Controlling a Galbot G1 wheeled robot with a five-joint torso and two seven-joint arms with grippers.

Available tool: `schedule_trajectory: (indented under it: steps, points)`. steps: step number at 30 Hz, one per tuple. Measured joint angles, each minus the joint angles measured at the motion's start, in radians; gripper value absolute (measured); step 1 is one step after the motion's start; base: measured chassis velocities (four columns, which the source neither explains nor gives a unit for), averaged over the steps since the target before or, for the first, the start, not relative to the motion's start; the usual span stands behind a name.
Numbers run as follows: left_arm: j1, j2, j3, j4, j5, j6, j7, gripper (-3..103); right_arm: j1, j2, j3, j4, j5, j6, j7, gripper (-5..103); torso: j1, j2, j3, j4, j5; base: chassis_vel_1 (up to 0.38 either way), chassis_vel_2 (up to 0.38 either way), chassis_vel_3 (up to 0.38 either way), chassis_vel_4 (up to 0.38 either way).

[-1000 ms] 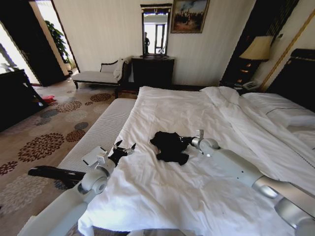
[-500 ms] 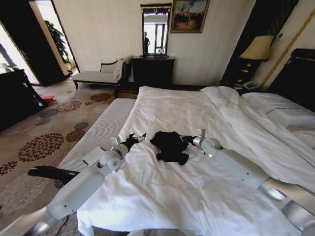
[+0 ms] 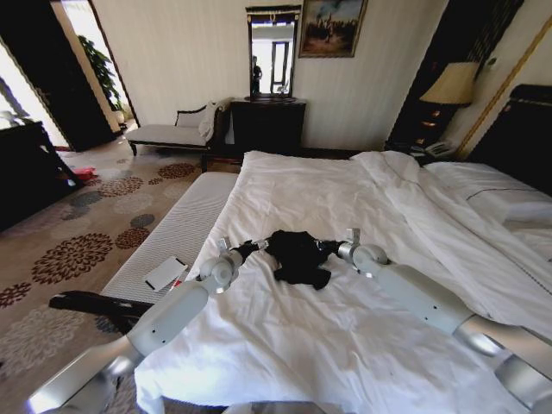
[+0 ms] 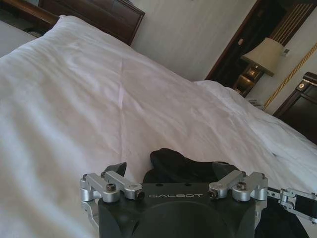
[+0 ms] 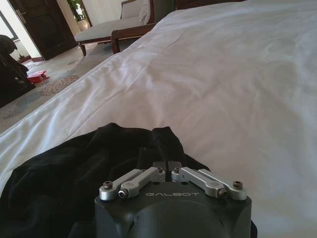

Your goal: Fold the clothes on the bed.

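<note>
a: where is the t-shirt (image 3: pixel 297 256)?
b: bunched on the bed (image 3: pixel 345 336), between both grippers.
a: and the grippers?
b: left gripper (image 3: pixel 259 245), jaws spread, at its left edge. right gripper (image 3: pixel 323 245), pinched on the t-shirt's right edge, is nearer.

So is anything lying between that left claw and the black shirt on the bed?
Nothing visible. The left gripper, fingers open, is at the edge of the crumpled black T-shirt, with just white duvet around. The right gripper is shut on the shirt's other side.

Bright daylight from the blown-out doorway (image 3: pixel 17 82); soft shadows; wide-angle bending at edges
</note>
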Motion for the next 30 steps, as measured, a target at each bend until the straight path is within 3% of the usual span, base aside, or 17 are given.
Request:
schedule_trajectory:
  steps: [16,30]
  points:
    - [-0.072,-0.18,0.006,0.222,-0.045,0.005,0.013,99,0.002,-0.003,0.001,0.011,0.003,0.0,-0.002,1,0.0,0.0,0.0,-0.0003,-0.0001,0.0,0.0,0.0,0.0]
    - [-0.084,-0.242,0.013,0.273,-0.053,0.008,0.034,99,-0.007,-0.007,0.007,0.02,0.003,0.0,-0.002,1,0.0,0.0,0.0,-0.0002,0.0,0.0,0.0,0.0,0.0]
